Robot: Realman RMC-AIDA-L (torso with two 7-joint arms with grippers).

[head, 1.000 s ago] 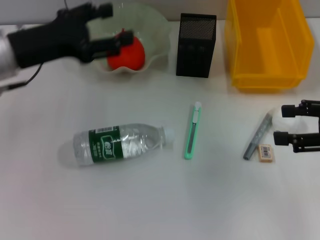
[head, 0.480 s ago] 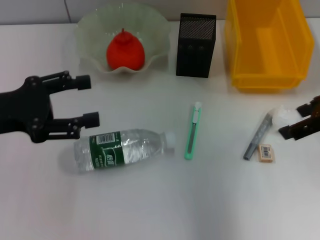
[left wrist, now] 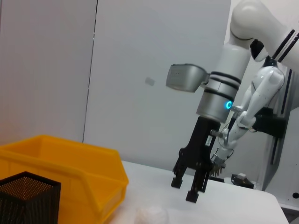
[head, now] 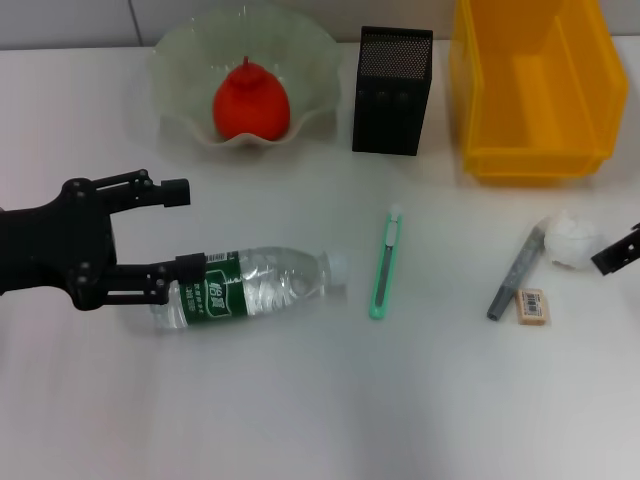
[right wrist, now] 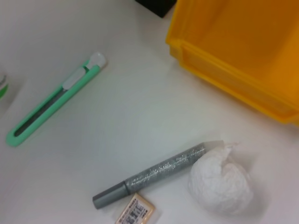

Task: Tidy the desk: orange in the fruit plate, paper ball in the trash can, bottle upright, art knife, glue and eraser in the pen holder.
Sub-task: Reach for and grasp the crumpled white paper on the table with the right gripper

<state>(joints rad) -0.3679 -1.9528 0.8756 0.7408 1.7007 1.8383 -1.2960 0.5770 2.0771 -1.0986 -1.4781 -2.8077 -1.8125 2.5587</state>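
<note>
Trash can [head: 535, 90]: sitting at the desk's [head: 300, 400] far right edge, holding nothing visible.
Fruit plate [head: 180, 60]: already holding 1 orange [head: 252, 103].
Left gripper [head: 180, 228]: fingers spread wide and empty, one above the bottle's base.
Bottle [head: 250, 288]: lying on its side, long axis running left to right, cap pointing away from this nearer gripper.
Right gripper [head: 618, 250]: sitting at the right edge beside the paper ball [head: 568, 240]; its fingers are open.
</note>
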